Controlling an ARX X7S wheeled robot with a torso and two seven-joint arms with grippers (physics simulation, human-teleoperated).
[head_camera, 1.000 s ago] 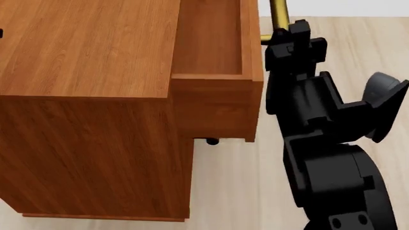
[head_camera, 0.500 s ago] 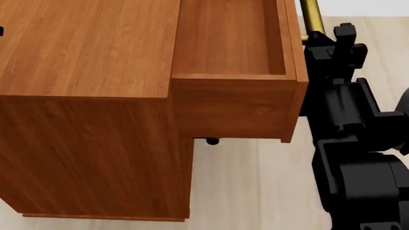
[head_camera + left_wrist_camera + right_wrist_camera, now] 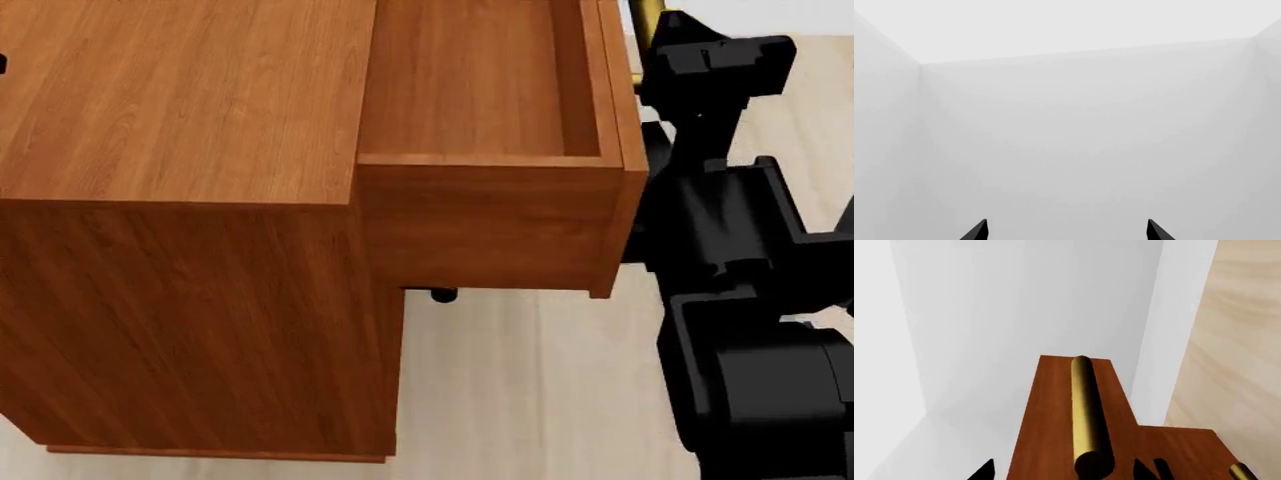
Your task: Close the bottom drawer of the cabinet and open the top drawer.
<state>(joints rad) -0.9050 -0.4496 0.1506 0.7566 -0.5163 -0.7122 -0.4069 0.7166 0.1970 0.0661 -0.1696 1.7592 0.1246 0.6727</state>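
The cabinet (image 3: 187,120) fills the left of the head view. Its top drawer (image 3: 467,80) stands pulled out to the right, its tray empty. The drawer's brass handle (image 3: 646,14) is at the upper right. My right gripper (image 3: 674,45) is at that handle. In the right wrist view the handle (image 3: 1084,410) runs between my open fingertips (image 3: 984,471), which are wide apart and do not touch it. The bottom drawer is hidden under the top drawer in the head view. My left gripper (image 3: 1066,232) is open and faces a white wall.
A lower drawer front (image 3: 1181,450) with a second brass handle (image 3: 1242,472) shows beside the top one; which drawer I cannot tell. A small dark part (image 3: 443,295) shows under the open drawer. Pale wood floor (image 3: 534,380) lies right of the cabinet. My right arm (image 3: 747,330) stands there.
The top drawer slid further out to the right with my right gripper, then stopped. In the last half second the gripper shifted up along the handle and the drawer stayed put.
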